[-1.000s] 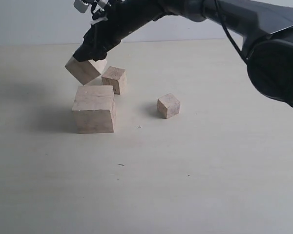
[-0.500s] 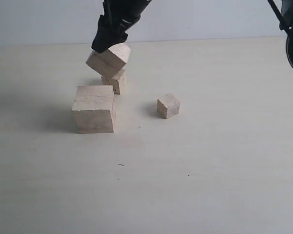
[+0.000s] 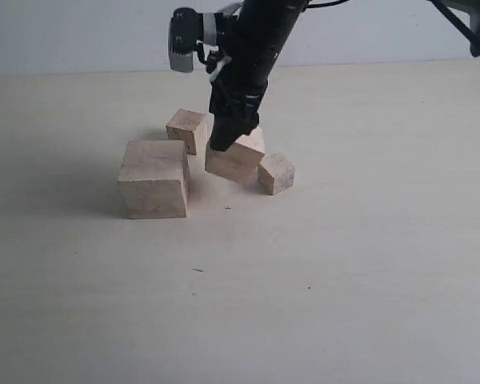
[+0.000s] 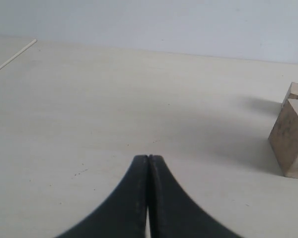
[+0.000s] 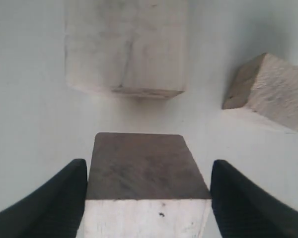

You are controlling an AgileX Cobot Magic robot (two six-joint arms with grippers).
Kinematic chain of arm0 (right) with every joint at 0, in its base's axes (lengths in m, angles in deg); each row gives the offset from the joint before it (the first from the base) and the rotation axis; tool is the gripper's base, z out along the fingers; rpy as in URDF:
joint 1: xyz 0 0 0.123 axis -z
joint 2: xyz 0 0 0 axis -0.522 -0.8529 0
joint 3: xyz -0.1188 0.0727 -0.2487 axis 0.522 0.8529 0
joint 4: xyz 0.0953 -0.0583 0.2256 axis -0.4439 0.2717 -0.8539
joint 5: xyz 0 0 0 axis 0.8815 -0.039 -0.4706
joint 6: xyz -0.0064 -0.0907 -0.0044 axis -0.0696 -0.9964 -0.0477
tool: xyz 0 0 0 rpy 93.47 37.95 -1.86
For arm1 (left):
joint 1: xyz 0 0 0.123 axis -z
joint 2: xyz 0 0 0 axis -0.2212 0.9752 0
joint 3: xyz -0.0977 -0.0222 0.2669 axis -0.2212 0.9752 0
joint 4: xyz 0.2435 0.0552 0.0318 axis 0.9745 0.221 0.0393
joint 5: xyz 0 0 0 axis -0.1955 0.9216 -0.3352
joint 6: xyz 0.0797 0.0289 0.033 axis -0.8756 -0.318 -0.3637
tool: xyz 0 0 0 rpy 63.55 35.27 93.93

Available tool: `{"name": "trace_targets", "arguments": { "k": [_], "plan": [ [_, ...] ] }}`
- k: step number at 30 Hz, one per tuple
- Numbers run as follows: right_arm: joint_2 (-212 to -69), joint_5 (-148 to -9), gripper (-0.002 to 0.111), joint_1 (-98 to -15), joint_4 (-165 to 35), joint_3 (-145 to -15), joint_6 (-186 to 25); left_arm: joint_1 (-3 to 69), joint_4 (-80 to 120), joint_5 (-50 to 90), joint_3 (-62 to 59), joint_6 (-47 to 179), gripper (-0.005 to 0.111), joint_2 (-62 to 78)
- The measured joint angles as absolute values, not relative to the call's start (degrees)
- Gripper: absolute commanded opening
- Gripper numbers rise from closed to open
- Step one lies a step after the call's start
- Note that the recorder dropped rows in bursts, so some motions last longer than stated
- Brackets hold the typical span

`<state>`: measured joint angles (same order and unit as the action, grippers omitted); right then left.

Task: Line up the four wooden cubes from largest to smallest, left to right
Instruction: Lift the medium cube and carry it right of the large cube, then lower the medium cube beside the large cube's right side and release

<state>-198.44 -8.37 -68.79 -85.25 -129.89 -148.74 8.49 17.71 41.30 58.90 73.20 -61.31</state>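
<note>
My right gripper (image 3: 226,144) (image 5: 146,171) is shut on the second-largest wooden cube (image 3: 238,160) (image 5: 145,181). It holds the cube tilted, low over the table, between the largest cube (image 3: 154,178) (image 5: 126,47) and the smallest cube (image 3: 276,173). The third cube (image 3: 187,130) (image 5: 270,91) stands just behind the largest. My left gripper (image 4: 148,157) is shut on nothing, well above bare table. In its view the largest cube (image 4: 290,139) sits at the edge. The left gripper does not show in the exterior view.
The pale table (image 3: 320,272) stretches wide in front and to the right of the cubes. The right arm (image 3: 256,48) comes down from the top of the exterior view, with a light wall (image 3: 64,32) behind the table.
My right gripper has carried the second-largest cube from above the back left, over the third cube, rightward and down to between the largest and smallest cubes.
</note>
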Motion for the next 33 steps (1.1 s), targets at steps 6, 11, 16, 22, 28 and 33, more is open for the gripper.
{"name": "trace_targets", "arguments": {
  "k": [6, 11, 16, 22, 28, 33],
  "plan": [
    [-198.44, -10.76, 0.0, -68.79, -87.86, -122.09, -153.84, 8.49, 17.71, 41.3, 58.9, 73.2, 0.0, -61.31],
    [-198.44, -18.44, 0.0, -68.79, -93.35, -119.8, -156.41, 8.49, 17.71, 41.3, 58.9, 73.2, 0.0, -61.31],
    [-199.93, -18.99, 0.016, -68.79, -95.28, -119.46, -158.82, 8.49, 17.71, 41.3, 58.9, 73.2, 0.0, -61.31],
    [-200.06, -17.86, 0.056, -68.79, -100.05, -119.35, -159.38, 8.49, 17.71, 41.3, 58.9, 73.2, 0.0, -61.31],
    [-198.54, -17.83, 0.07, -68.79, -100.95, -119.35, -159.59, 8.49, 17.71, 41.3, 58.9, 73.2, 0.0, -61.31],
    [-197.94, -17.83, 0.069, -68.79, -100.84, -119.35, -159.59, 8.49, 17.71, 41.3, 58.9, 73.2, 0.0, -61.31]
  ]
}}
